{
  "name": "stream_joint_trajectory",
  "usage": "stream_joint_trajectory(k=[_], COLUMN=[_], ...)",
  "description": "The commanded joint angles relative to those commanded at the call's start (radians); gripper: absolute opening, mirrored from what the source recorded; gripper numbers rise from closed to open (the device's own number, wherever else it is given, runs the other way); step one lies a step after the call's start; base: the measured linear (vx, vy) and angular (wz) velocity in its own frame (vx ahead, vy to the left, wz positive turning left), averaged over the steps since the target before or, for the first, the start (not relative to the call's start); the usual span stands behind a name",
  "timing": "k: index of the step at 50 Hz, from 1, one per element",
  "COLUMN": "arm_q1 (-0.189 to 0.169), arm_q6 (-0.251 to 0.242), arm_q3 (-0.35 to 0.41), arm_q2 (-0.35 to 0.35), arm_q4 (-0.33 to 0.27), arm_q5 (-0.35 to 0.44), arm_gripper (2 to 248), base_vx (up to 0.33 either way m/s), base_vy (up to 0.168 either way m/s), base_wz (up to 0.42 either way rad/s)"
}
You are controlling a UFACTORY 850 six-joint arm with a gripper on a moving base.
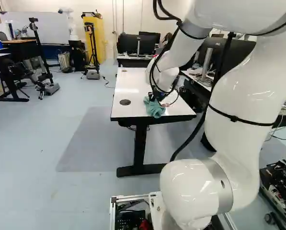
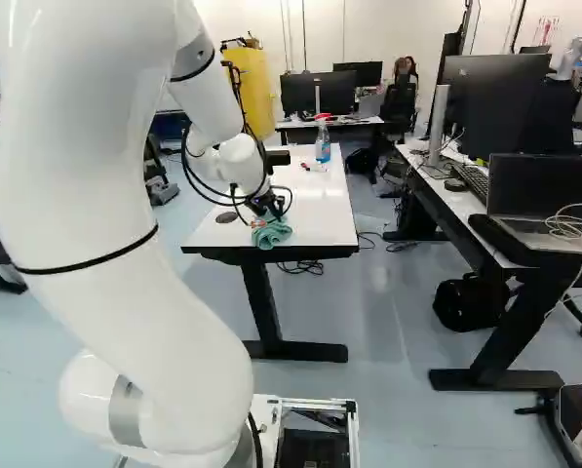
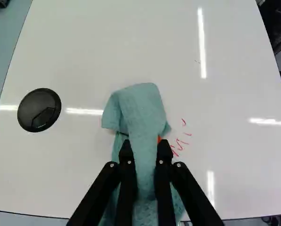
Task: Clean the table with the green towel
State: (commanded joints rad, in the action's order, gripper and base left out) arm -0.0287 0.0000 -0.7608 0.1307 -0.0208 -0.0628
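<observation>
1. Arm (image 1: 241, 91): white, raised high, reaching forward, its far end lowered over the near part of the tabletop (image 2: 315, 210).
2. Gripper (image 2: 269, 209): angled down, grasping the green towel (image 3: 142, 117), a bunched fold between its two fingers.
3. Green towel: crumpled, on the tabletop at the near edge, right of a round black cover (image 3: 39, 110).
4. Writing: small red strokes (image 3: 180, 141) on the tabletop, just right of the towel; unreadable.
5. Spray bottle (image 2: 323, 142): upright, far part of the tabletop; label too small to read.

Glossy white desk (image 3: 121, 42).
Crumpled green cloth towel (image 3: 142, 108) by the near edge, red scribbles (image 3: 180, 145) beside it; round black grommet (image 3: 39, 110) toward the near-left corner; blue spray bottle (image 2: 323, 148) toward the far edge.
</observation>
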Motion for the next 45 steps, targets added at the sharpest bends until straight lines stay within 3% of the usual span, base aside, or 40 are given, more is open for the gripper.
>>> stream_joint_trajectory(k=[11,28,45], arm_q1=[-0.038,-0.097,-0.115], arm_q6=[0.0,0.0,0.0], arm_q3=[0.02,-0.008,-0.086], arm_q2=[-0.018,0.007,0.076], arm_q4=[0.0,0.0,0.0], arm_q5=[0.0,0.0,0.0], arm_gripper=[47,47,47], base_vx=[0.0,0.0,0.0], base_vy=[0.0,0.0,0.0], base_wz=[0.0,0.0,0.0])
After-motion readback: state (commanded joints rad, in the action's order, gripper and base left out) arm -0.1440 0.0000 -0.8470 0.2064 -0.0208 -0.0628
